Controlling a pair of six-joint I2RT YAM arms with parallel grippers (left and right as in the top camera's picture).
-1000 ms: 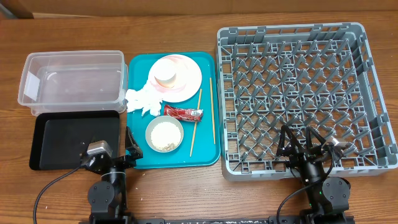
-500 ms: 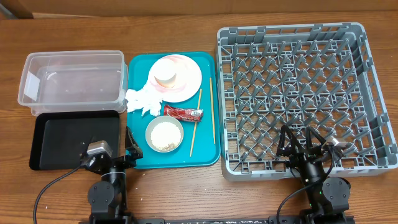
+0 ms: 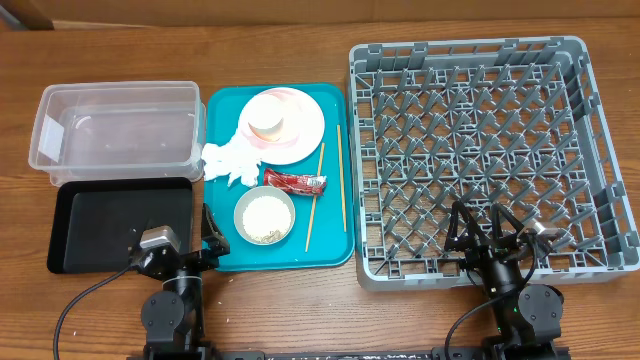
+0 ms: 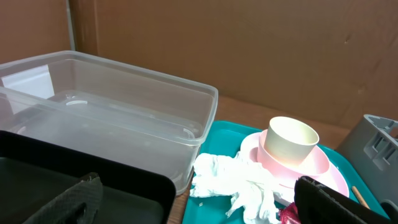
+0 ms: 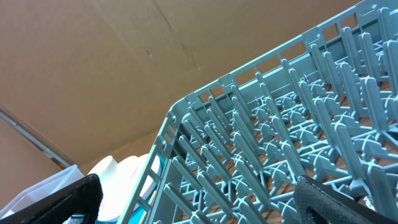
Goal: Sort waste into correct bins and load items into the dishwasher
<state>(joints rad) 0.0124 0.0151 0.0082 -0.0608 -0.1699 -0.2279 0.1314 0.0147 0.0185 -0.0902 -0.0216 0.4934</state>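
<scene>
Risks, near first. The right end effector (image 3: 478,228) sits over the near wall of the grey dish rack (image 3: 420,272), so a low move forward could snag a finger on the upright pegs. On the left side, the grey-green bowl (image 3: 265,217) at the near end of the teal tray (image 3: 330,225) holds the loose rice scraps; a tilted or off-centre grip probably dumps them on the tray, not in a bin. Two chopsticks (image 3: 314,200) lie flat on the tray, thin and likely to roll or slip out of a pinch. The red wrapper (image 3: 295,182) ends right against one of them, so grabbing either may drag the other. The napkin (image 3: 228,162) touches the rim of the pink plate (image 3: 300,135), and a pull could shift the plate. The cream cup (image 3: 268,120) sits in a pink bowl on that plate; lifting the plate first would likely slide it off. The black tray (image 3: 110,215) and, beyond it, the clear tub (image 3: 120,92) are both empty, so wrong-bin sorting is an open risk. The left end effector (image 3: 212,243) is at the tray's near-left corner, beside the black tray. Both end effectors are fully spread, gripping nothing and touching nothing visible.
</scene>
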